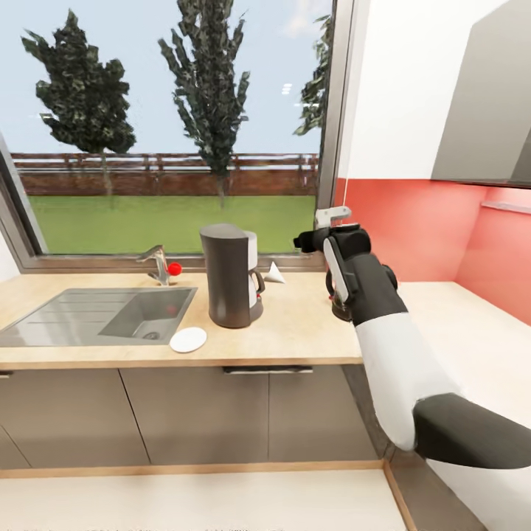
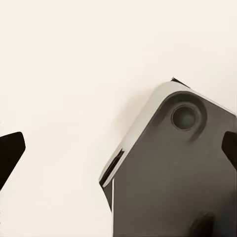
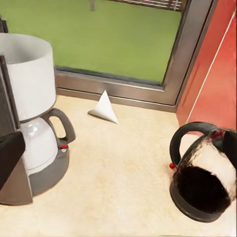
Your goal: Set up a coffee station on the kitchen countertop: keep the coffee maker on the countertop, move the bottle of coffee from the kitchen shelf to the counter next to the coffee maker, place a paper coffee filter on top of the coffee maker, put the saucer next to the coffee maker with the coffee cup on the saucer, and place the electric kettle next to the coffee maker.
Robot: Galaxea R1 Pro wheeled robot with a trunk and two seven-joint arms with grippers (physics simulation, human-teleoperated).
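Bench: the long pale beige wood-look worktop (image 1: 295,332) carries every task item in view; a steel inset sink (image 1: 103,313) with a tap sits at its left, dark grey cabinet fronts below.

Coffee maker: the tall dark grey rounded drip machine (image 1: 230,274) stands upright beside the sink, serving as the anchor of the station. The right wrist view shows its white matte inner cylinder and a small carafe with a black loop handle (image 3: 37,143).

Paper filter: a small thin white cone (image 3: 104,107) lies on its side on the bench near the window frame, behind the machine and apart from it; it is not yet on the machine's flat top.

Saucer: a plain white round plate (image 1: 188,339) lies flat at the bench's front edge, just beside the machine's base; no cup is on it.

Kettle: the rounded clear glass kettle with black base and black loop handle (image 3: 205,173) stands upright to the right of the machine, separated from it by bare bench; in the head view the forearm largely hides it.

Right pincer: (image 1: 333,216) raised over the kettle's area, angled toward the window; whether it is released or clenched cannot be told.

Left pincer: dark finger edges show against a blank pale surface and a grey moulded part of the robot (image 2: 177,168); it appears released, grasping nothing.

Judgement: filter placement looks the nearest open step.
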